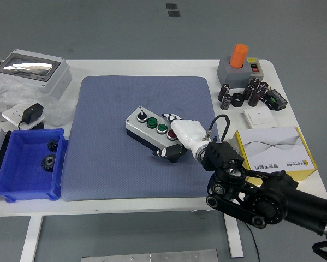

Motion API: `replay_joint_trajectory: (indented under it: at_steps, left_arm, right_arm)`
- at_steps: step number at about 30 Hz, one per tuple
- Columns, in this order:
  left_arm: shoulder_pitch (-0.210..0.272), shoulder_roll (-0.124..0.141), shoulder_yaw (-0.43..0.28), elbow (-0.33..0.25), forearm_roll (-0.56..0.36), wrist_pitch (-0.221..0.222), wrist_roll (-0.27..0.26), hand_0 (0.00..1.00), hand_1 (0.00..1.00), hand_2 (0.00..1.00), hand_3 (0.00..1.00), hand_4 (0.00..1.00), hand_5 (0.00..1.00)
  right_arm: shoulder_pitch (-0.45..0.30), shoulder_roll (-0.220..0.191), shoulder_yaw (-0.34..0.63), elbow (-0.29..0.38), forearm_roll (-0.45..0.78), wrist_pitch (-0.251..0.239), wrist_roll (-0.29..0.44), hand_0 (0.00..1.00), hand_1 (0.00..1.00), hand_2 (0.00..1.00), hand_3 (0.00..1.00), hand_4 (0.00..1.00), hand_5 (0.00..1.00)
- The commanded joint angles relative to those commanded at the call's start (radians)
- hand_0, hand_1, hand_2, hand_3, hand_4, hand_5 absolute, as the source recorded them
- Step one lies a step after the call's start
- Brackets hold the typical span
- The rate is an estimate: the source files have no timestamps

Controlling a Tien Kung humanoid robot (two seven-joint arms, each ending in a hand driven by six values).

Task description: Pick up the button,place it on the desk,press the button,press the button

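Head view, the only one. At centre of frame, on a blue-grey textured mat (114, 164) covering much of a white table (152, 204): a grey rectangular push-button control box (147, 129) with a row of caps on its lid, one black-and-white, two green, and one red at the lower-right end, lying diagonally. Down on the mat, and the pick-and-place part looks to be in hand, the pressing part still to come.

From the lower right of frame, a black jointed arm ending in a white five-fingered right hand (180, 136). Fingers extended over the box's right end near the red cap, thumb curled down at the box's near side edge. Seems to straddle the box rather than bear on it; actual contact with a cap too small to tell. Left hand nowhere in frame.

Handling, as a judgement: rigid plastic housing, moderately light, smooth-sided, so likely to skid on a sideways push; the mat should give some friction. Best taken across the long side walls, not by the caps. Pressing calls for a straight downward push on one cap, with the thumb bracing the wall.

Left of frame: a blue plastic bin (10, 183) holding two black gears. Upper right: a grey box with an orange cylinder (239, 57) standing on it, beside black cylindrical capacitors (256, 90).
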Motion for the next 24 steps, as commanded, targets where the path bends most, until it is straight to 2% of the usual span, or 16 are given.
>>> replay_joint_trajectory:
  at_steps: [4,5,10,11,16,17,22,23,24]
  left_arm:
    - [-0.001,-0.001,-0.002,0.001,0.002,0.000,-0.002,0.799,0.775,0.742,0.869,0.960,0.815]
    - [-0.001,-0.001,-0.002,0.002,0.003,0.000,-0.003,0.799,0.775,0.743,0.867,0.960,0.805]
    - [-0.002,-0.001,-0.005,0.004,0.007,-0.001,-0.009,0.799,0.775,0.743,0.867,0.960,0.805]
    - [-0.002,-0.001,-0.005,0.005,0.008,-0.001,-0.011,0.799,0.775,0.743,0.866,0.961,0.801]
    - [-0.002,-0.001,-0.009,0.009,0.014,-0.001,-0.020,0.799,0.775,0.743,0.866,0.961,0.801]
    - [-0.003,-0.001,-0.010,0.010,0.016,-0.002,-0.022,0.799,0.774,0.742,0.866,0.962,0.797]
    - [-0.004,-0.001,-0.015,0.015,0.023,-0.003,-0.035,0.799,0.774,0.742,0.866,0.962,0.797]
    - [-0.005,-0.001,-0.016,0.017,0.025,-0.003,-0.038,0.799,0.774,0.743,0.865,0.962,0.791]
    - [-0.005,-0.001,-0.017,0.018,0.027,-0.003,-0.041,0.799,0.774,0.743,0.865,0.962,0.791]
  right_arm:
    - [0.003,0.000,0.003,0.000,-0.001,0.007,-0.005,0.487,0.725,0.947,0.998,0.962,0.457]
    - [0.003,0.000,0.004,0.000,-0.003,0.007,-0.007,0.344,0.561,0.740,0.998,0.868,0.312]
    - [0.003,0.001,0.005,-0.006,-0.016,0.008,-0.018,0.344,0.561,0.740,0.998,0.868,0.312]
    - [0.003,0.001,0.004,-0.007,-0.018,0.009,-0.019,0.212,0.413,0.512,0.998,0.769,0.250]
    - [0.004,0.003,0.002,-0.014,-0.034,0.011,-0.027,0.212,0.413,0.512,0.998,0.769,0.250]
    - [0.004,0.003,0.001,-0.016,-0.038,0.011,-0.029,0.136,0.328,0.410,0.748,0.473,0.198]
    - [0.006,0.004,-0.003,-0.023,-0.058,0.013,-0.037,0.136,0.328,0.410,0.748,0.473,0.198]
    - [0.006,0.004,-0.004,-0.024,-0.061,0.011,-0.037,0.098,0.284,0.351,0.517,0.479,0.129]
    - [0.006,0.004,-0.005,-0.025,-0.062,0.010,-0.036,0.098,0.284,0.351,0.517,0.479,0.129]
